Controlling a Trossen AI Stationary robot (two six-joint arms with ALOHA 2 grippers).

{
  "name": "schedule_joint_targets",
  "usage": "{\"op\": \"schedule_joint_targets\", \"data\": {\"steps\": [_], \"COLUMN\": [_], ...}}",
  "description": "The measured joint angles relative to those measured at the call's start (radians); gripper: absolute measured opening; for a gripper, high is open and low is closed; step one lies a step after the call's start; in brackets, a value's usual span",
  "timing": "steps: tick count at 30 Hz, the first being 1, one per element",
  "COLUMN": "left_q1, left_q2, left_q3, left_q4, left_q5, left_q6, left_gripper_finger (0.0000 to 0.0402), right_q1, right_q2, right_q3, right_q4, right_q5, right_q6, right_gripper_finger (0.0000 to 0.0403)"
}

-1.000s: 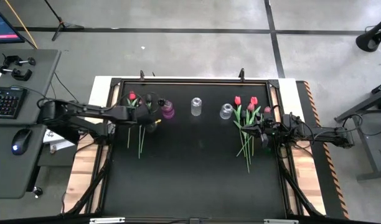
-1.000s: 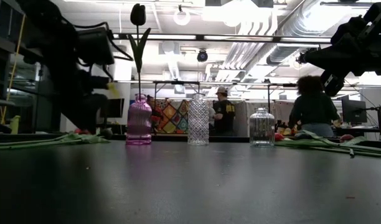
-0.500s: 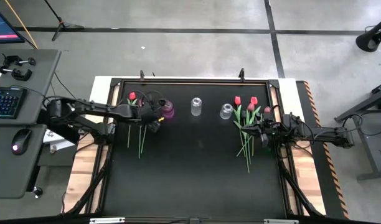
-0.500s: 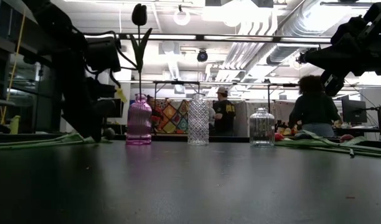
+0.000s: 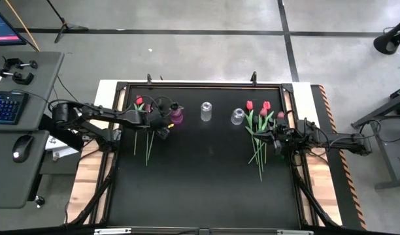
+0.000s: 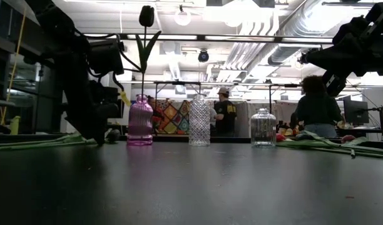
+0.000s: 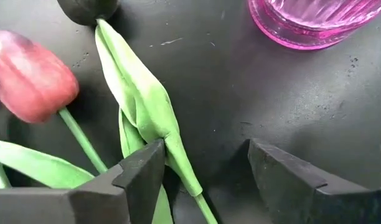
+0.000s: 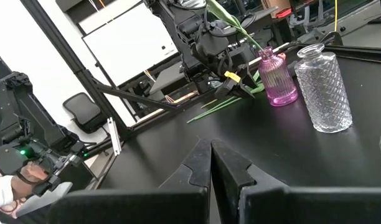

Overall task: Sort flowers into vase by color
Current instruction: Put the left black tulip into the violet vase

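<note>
A pink vase holds one dark tulip, upright. Beside it lie a red tulip and a dark-headed tulip with a green leaf, flat on the black mat. My left gripper is open, low over the mat, with its fingers on either side of the dark tulip's stem. Several red and pink tulips lie in a bunch at the table's right. My right gripper hangs shut above that bunch. My left gripper points down from above, its fingers across the lying dark tulip's stem. One finger stands right against the leaf; whether it touches, I cannot tell. The tulip lies flat on the mat.
Two clear glass vases stand in a row to the right of the pink one, along the far side. Loose green stems run toward the near edge on the left. Open black mat fills the middle and near part. People stand in the room behind.
My left gripper has moved toward the table's right, closer to the pink vase, and down toward the mat. The dark tulip standing in the pink vase has swung slightly to the right. My right arm has kept still.
</note>
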Motion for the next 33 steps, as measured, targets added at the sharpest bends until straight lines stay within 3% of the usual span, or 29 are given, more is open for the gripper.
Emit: {"op": "schedule_joint_targets", "data": {"steps": [4, 12, 21, 33], "left_q1": [0.0, 0.002, -0.025, -0.045], "left_q2": [0.0, 0.001, -0.055, -0.263], "left_q3": [0.0, -0.002, 0.033, 0.051], "left_q4": [-0.012, -0.029, -0.117, -0.241], "left_q5": [-0.01, -0.037, -0.053, -0.129], "left_q6": [0.0, 0.022, 0.037, 0.027], "left_gripper_finger": [0.0168, 0.0012, 0.0003, 0.0], "right_q1": [0.0, 0.0, 0.0, 0.0], "right_q2": [0.0, 0.0, 0.0, 0.0], "right_q3": [0.0, 0.0, 0.0, 0.0], "right_q4": [0.0, 0.0, 0.0, 0.0], "right_q5": [0.0, 0.0, 0.0, 0.0], "right_q6": [0.0, 0.0, 0.0, 0.0], "right_gripper_finger": [0.0, 0.0, 0.0, 0.0]}}
